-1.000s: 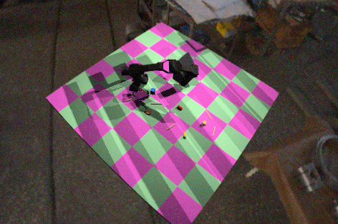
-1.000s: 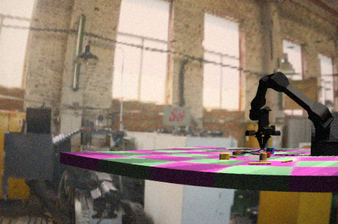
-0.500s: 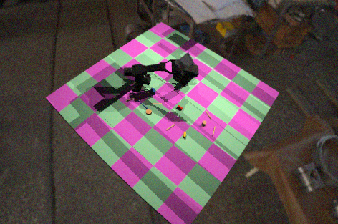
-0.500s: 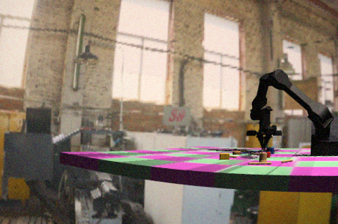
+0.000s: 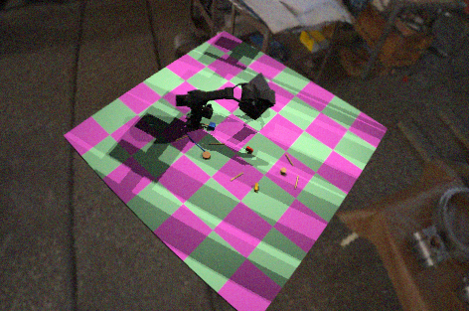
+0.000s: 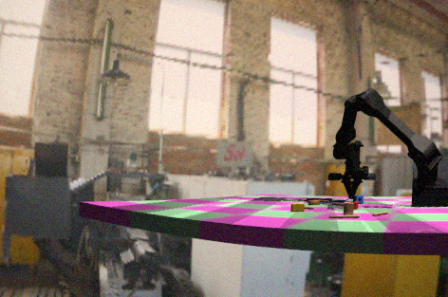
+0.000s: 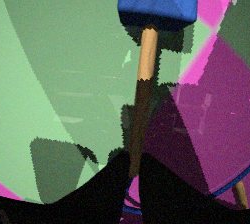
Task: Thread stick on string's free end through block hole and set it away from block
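Note:
My gripper [image 5: 193,127] [image 6: 351,196] [image 7: 134,160] is shut on the wooden stick [image 7: 146,55], low over the table. The stick points away from the fingers, and its far tip is at the lower edge of the near face of the blue block [image 5: 212,126] [image 6: 360,199] [image 7: 158,10]. Whether the tip is in the hole cannot be told; the hole is not visible. The block stands on the table. The blue string [image 5: 197,144] [image 7: 245,172] runs between the gripper area and the round wooden button [image 5: 206,155].
Loose sticks [image 5: 216,144] [image 5: 236,177] [image 5: 289,159] [image 5: 297,182] lie on the chequered table, one [image 7: 241,195] near the string. A red object [image 5: 249,149] [image 6: 356,205], a yellow piece [image 5: 256,188] [image 6: 297,207] and a brown cylinder [image 5: 283,171] [image 6: 348,208] stand farther off.

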`<action>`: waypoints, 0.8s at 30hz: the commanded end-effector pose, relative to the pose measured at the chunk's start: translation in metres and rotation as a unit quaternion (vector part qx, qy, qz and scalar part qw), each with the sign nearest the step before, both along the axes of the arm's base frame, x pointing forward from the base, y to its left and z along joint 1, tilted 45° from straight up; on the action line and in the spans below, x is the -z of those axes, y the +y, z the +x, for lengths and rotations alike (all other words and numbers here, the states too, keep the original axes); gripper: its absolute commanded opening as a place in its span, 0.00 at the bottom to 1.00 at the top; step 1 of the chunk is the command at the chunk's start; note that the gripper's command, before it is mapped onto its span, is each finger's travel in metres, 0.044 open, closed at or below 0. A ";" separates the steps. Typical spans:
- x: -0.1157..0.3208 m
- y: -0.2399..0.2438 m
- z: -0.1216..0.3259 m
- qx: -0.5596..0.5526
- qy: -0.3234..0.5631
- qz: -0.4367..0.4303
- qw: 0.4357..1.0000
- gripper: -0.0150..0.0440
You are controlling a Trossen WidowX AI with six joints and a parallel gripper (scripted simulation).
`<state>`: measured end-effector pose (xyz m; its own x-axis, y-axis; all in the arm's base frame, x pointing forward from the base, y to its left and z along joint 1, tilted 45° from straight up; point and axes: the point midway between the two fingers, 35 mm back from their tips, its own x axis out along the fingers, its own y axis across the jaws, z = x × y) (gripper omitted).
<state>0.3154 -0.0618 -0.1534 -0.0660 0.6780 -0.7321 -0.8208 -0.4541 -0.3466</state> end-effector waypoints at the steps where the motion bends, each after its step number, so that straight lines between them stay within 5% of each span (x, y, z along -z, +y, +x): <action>1: -0.002 0.001 0.000 0.002 -0.002 0.000 1.000 0.25; 24: -0.018 0.017 -0.015 0.002 -0.001 0.000 1.000 0.25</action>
